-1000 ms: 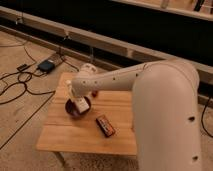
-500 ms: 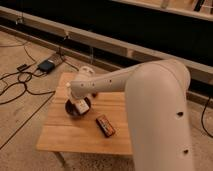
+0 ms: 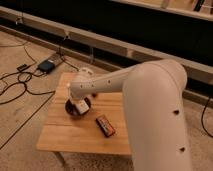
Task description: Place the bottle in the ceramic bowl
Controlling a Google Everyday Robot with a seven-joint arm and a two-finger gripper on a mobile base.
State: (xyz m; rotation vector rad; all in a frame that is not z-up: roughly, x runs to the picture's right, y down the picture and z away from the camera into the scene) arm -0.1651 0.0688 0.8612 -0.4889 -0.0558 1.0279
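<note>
The dark maroon ceramic bowl (image 3: 75,110) sits on the left half of the small wooden table (image 3: 60,140). My white arm reaches from the right across the table. My gripper (image 3: 79,105) hangs right over the bowl, its tip down at the bowl's rim. Something white shows at the gripper's tip inside the bowl; I cannot tell whether it is the bottle or part of the gripper. The bottle is otherwise hidden by the wrist.
A dark rectangular snack packet (image 3: 105,125) lies on the table right of the bowl. A dark box (image 3: 46,65) and cables (image 3: 15,85) lie on the floor at the left. A long low wall with a rail (image 3: 100,42) runs behind the table.
The arm has stayed nearly in place, and the gripper has opened over the bowl. The bowl and packet have not moved.
</note>
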